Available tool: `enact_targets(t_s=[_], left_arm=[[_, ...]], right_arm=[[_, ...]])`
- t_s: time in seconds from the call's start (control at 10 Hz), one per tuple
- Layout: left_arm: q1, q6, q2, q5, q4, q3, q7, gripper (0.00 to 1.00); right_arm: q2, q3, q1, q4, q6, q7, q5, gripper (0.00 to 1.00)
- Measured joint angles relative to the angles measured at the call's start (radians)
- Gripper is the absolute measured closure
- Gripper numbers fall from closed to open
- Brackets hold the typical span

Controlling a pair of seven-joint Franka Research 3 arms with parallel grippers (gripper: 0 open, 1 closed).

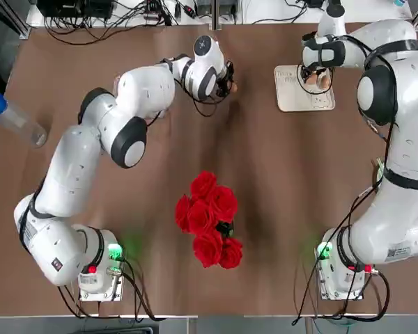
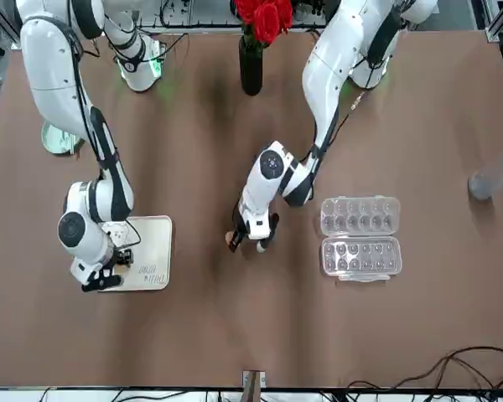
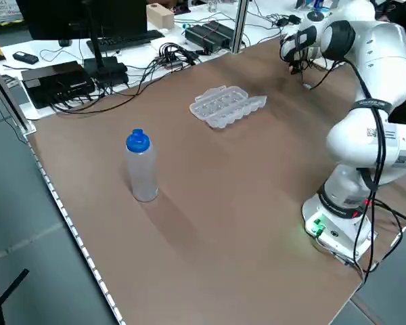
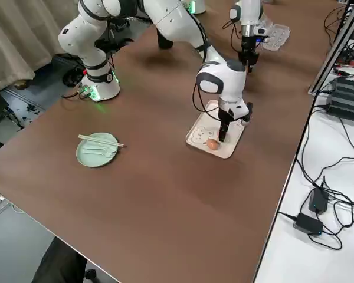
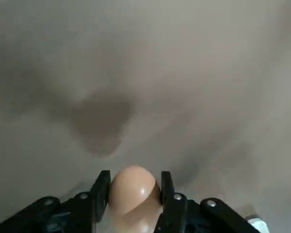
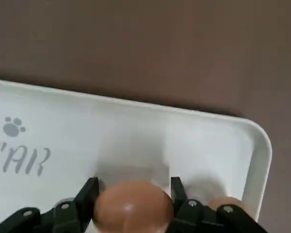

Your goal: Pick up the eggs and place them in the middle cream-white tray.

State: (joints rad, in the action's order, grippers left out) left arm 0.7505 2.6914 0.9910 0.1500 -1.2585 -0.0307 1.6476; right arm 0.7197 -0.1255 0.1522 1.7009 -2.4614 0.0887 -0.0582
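Eggs in both grippers. The right gripper [image 6: 131, 187] hangs over the cream-white tray [image 1: 290, 97], fingers clamped on a brown egg [image 6: 132, 209] just above the tray floor — another egg [image 4: 212, 144] lies on the tray beside it. The left gripper [image 5: 134, 180], over bare table between tray and clear egg carton [image 2: 360, 238], grips a third egg [image 5: 132, 188].

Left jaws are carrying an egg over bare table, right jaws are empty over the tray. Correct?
Not quite. The right gripper is not empty: the right wrist view shows its jaws around an egg over the tray. The left gripper does carry an egg over bare table.
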Motion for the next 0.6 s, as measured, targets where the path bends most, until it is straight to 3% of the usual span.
enact_targets(t_s=[0.4,0.5,0.6], left_arm=[[0.006,0.000,0.015,0.000,0.000,0.002,-0.034,0.52],[0.007,0.000,0.015,-0.002,0.000,0.002,-0.035,0.50],[0.007,0.000,0.015,-0.005,0.002,0.002,-0.035,0.43]], right_arm=[[0.000,0.000,0.000,0.000,-0.005,0.000,0.000,0.15],[-0.001,0.001,0.002,0.000,0.001,0.000,0.000,0.01],[-0.005,0.002,0.008,-0.005,0.027,0.000,0.000,0.00]])
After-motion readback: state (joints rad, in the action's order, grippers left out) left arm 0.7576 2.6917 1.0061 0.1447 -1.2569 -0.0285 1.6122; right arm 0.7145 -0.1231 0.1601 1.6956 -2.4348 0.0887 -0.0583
